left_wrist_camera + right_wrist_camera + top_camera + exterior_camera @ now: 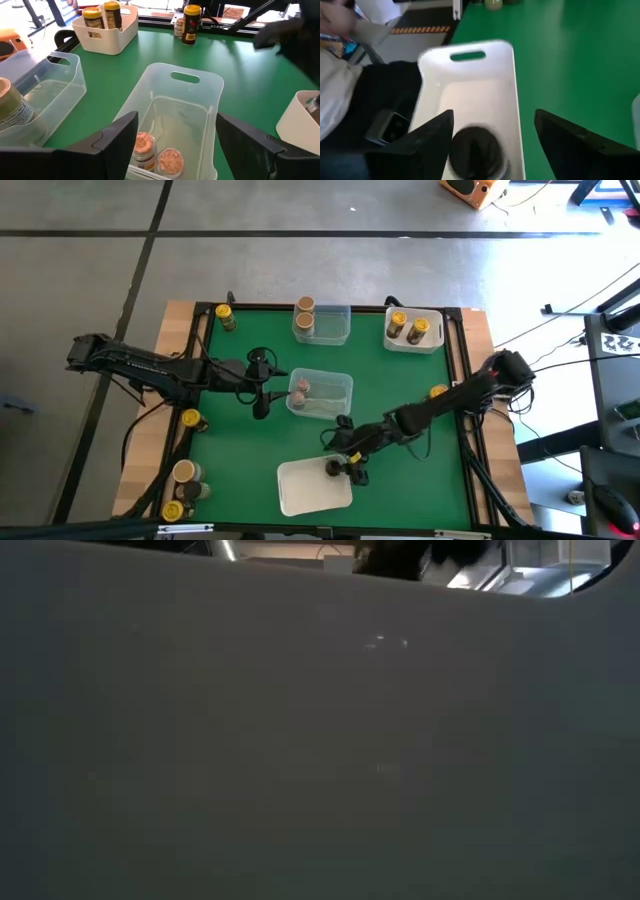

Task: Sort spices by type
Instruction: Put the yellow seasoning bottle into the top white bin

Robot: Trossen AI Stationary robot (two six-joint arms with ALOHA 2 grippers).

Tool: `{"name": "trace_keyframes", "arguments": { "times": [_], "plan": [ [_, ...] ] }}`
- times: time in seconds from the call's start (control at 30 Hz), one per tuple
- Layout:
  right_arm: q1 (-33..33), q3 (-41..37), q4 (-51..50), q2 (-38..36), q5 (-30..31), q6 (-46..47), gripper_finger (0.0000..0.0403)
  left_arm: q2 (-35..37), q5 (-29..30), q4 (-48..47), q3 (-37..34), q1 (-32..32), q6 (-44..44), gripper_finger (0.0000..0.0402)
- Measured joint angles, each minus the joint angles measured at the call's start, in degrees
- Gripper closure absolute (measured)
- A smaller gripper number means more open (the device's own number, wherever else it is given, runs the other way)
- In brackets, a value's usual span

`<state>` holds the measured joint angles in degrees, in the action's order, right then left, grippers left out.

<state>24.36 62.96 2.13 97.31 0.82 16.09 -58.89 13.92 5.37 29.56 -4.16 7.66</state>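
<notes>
My right gripper (345, 467) hangs open over the white tray (300, 495) at the table's near edge. A dark-topped spice jar (476, 151) stands in that tray between the spread fingers. My left gripper (262, 396) is open too, at the left end of the clear middle tray (335, 385). That tray holds two copper-topped jars (145, 147), (170, 162). Other jars stand about: a yellow-topped one (225, 315) at the far left, one (438, 392) at the right, and one (190, 420) at the left.
A clear tray (335, 325) at the far edge holds two tan-topped jars (305, 305). The white tray (430, 340) at far right holds two jars (397, 320), (418, 328). Several jars (185, 480) crowd the near left corner. A grey surface fills the low view.
</notes>
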Motion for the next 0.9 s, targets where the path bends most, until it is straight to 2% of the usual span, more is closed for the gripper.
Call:
{"name": "trace_keyframes", "arguments": {
  "times": [0.13, 0.33, 0.43, 0.53, 0.7, 0.8, 0.9],
  "plan": [
    [-0.21, 0.0, -5.52, -5.17, 0.61, -1.55, 0.0128, 0.0, -0.01, 0.23, 0.0, 0.0, 0.13, 0.0137],
    [-4.85, 0.04, -15.83, -11.59, 13.34, -13.51, 0.0128, 0.0, 0.02, 2.68, -0.02, 0.17, -0.52, 0.0137],
    [-9.73, 0.0, -16.85, -12.75, 15.07, -20.94, 0.0128, 0.0, 0.0, 2.87, 0.38, 0.01, -1.89, 0.0137],
    [-16.9, -1.84, -15.09, -13.56, 10.72, -27.2, 0.0128, 0.0, 0.09, -2.98, 2.66, -1.28, -4.61, 0.0137],
    [-29.35, -5.13, -10.87, -14.59, -4.24, -33.29, 0.0128, -0.16, 4.4, -19.91, 10.42, -5.07, -7.98, 0.0137],
    [-34.69, -5.74, -10.39, -15.63, -10.5, -35.36, 0.0128, -0.76, 6.06, -30.52, 15.24, -7.26, -4.49, 0.0137],
    [-38.36, -5.75, -9.12, -16.42, -15.97, -37.44, 0.0128, -1.74, 6.03, -43.9, 20.11, -9.2, 3.65, 0.0137]
  ]
}}
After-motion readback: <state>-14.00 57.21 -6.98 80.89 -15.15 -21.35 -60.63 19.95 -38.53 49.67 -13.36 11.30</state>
